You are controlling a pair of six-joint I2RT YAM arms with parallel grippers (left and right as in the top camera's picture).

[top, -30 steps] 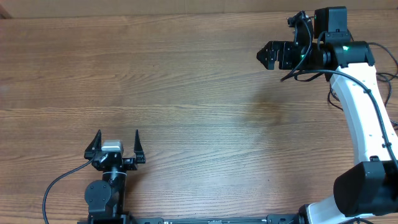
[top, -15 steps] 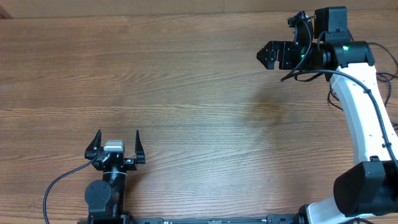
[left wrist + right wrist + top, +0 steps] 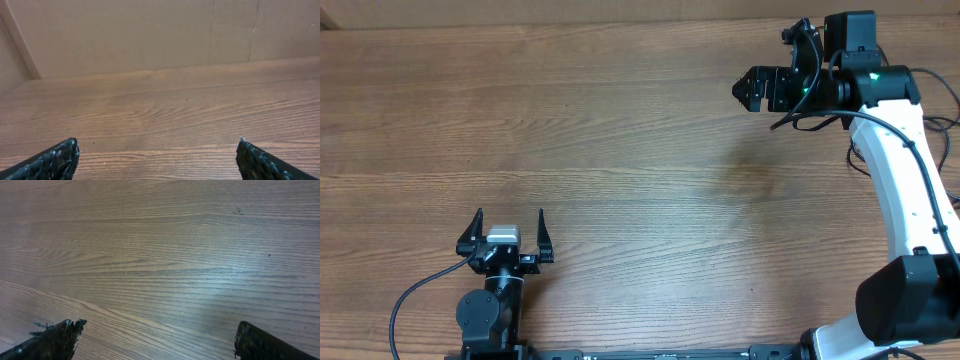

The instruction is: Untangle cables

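Black cables are visible at the right edge of the overhead view, beyond the right arm. Bare brown wood-grain counter [image 3: 620, 150] fills much of all three views.

Nearest the robot's base, at the lower left of the overhead view, the left end effector [image 3: 509, 216] points away from the base, toward the far edge. Its two black fingers are spread wide with nothing between them. Its wrist view shows only bare counter ahead, ending at a plain tan wall [image 3: 125, 35].

Farther off, at the upper right of the overhead view, the right end effector [image 3: 767, 62] hangs over the far part of the counter at the end of a long white arm, turned toward the left. Its fingers are also spread wide and hold nothing. Its wrist view looks down on bare wood between the two fingertips.

With black cords in sight, the direction from either end effector to the cables is to the right, their loops give no single long axis to line up with, and the right arm is nearer. The task looks not yet begun. The next move is likely toward the cables.
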